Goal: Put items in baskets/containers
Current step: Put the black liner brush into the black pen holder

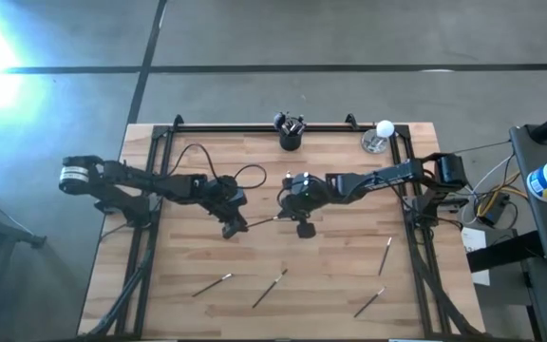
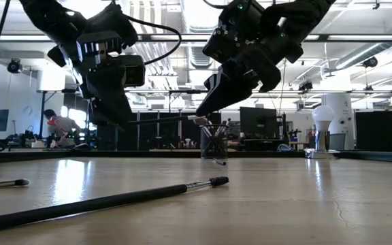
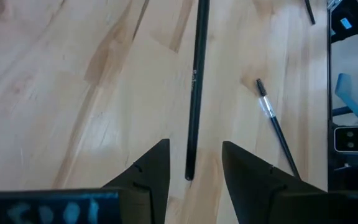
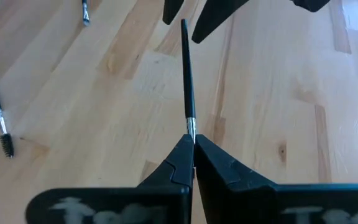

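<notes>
right gripper [image 4: 191, 152] clamping brush [image 4: 186, 87], left gripper [image 3: 194, 165] seemingly open

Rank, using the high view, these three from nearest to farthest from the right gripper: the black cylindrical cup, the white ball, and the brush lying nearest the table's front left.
1. Black cylindrical cup, rear centre.
2. Thin front-left brush.
3. White ball, rear right.

Measured from right gripper.

One thin black brush [image 4: 186, 74] hangs level above the table, four more brushes [image 1: 270, 287] lie flat near the front, and the small black cup [image 1: 291, 139] at the back holds several brushes upright.
</notes>
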Tool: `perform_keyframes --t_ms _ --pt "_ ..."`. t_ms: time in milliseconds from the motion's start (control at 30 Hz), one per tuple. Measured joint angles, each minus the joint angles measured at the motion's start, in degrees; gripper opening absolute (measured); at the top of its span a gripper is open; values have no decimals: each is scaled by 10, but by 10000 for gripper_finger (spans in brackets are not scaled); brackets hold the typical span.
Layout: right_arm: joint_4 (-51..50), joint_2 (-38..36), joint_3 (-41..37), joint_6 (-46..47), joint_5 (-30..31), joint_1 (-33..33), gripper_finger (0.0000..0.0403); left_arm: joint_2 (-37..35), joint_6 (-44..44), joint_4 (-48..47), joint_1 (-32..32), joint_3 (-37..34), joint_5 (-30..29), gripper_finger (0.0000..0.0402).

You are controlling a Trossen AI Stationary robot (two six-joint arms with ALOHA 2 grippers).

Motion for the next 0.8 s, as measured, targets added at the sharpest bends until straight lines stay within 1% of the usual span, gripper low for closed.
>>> perform_keyframes --t_ms 133,233,500,633,733,800 --pt "-3 0 4 -2 -1 0 8 0 2 -10 0 0 1 130" --pt "-6 0 9 -3 -1 1 8 0 2 -11 0 0 0 110" --pt "-6 0 21 5 -2 4 8 0 3 -11 0 0 -5 9" --pt "-6 -6 24 19 -2 4 15 0 5 -11 -1 -1 -17 1" --pt "-8 -20 19 32 -2 3 33 0 5 -11 -1 -1 -22 1" --pt "-14 -29 13 41 -2 3 49 0 -1 -10 -4 -1 -38 1"
